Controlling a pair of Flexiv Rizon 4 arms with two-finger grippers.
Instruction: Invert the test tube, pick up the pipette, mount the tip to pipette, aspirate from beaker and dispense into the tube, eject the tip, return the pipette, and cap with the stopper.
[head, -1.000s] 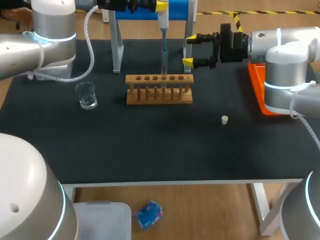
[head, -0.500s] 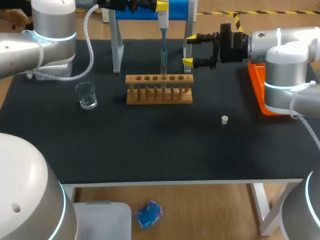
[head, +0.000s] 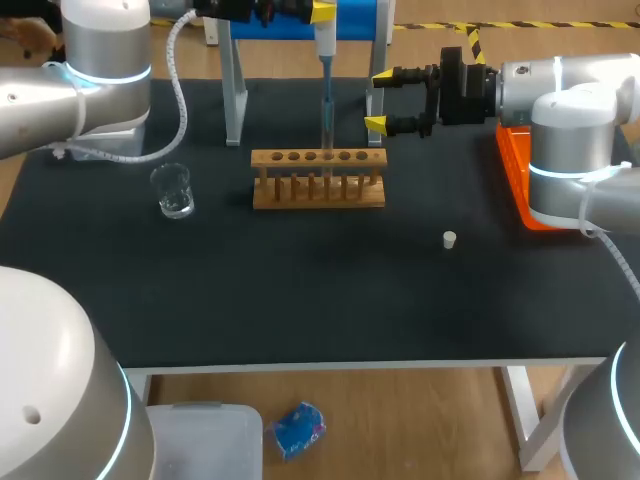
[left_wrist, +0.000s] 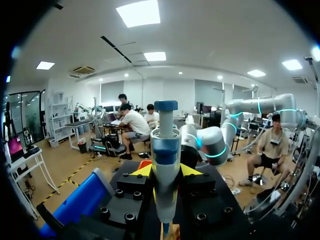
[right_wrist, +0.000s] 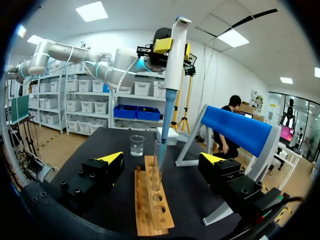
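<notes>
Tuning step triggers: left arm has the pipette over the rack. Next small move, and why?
Probably dispense in place. The left gripper holds the pipette upright, its tip down in the test tube in the rack, so it looks lined up. The right gripper stands open near the rack, clear of the tube. Liquid in the tip: cannot tell.

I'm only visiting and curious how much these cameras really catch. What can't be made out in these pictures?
- Liquid level in the test tube: the glass is too clear in the right wrist view and too small in the head view.
- Test tube, left wrist view: hidden behind the pipette.
- Orange tray, head view: mostly covered by the right arm.
- Left gripper, head view: cut off by the top edge.
</notes>
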